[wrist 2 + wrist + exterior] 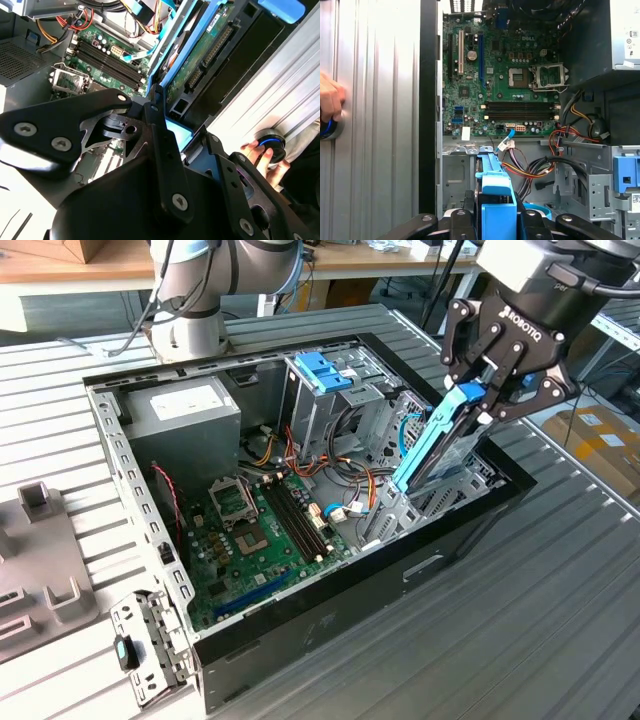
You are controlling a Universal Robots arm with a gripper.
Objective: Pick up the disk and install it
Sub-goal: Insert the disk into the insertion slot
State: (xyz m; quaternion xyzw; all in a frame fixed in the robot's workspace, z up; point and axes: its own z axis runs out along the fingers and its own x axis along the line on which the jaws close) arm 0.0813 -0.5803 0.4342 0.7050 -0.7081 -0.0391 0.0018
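The disk (438,445) is clamped at its upper end by the jaws, tilted over the drive bay at the exterior view's right of the open computer case (330,625). Its lower end seems to be inside the bay. The rails should be kept parallel to the bay guides and lowered evenly. A grey body is framed by blue carrier rails.

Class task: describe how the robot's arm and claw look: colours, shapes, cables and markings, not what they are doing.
The arm is made of rounded silver-grey tubes with a light blue joint cap. The claw is black, built from angular linked bars with silver screw heads and white lettering on its body. A black cable runs by its wrist.
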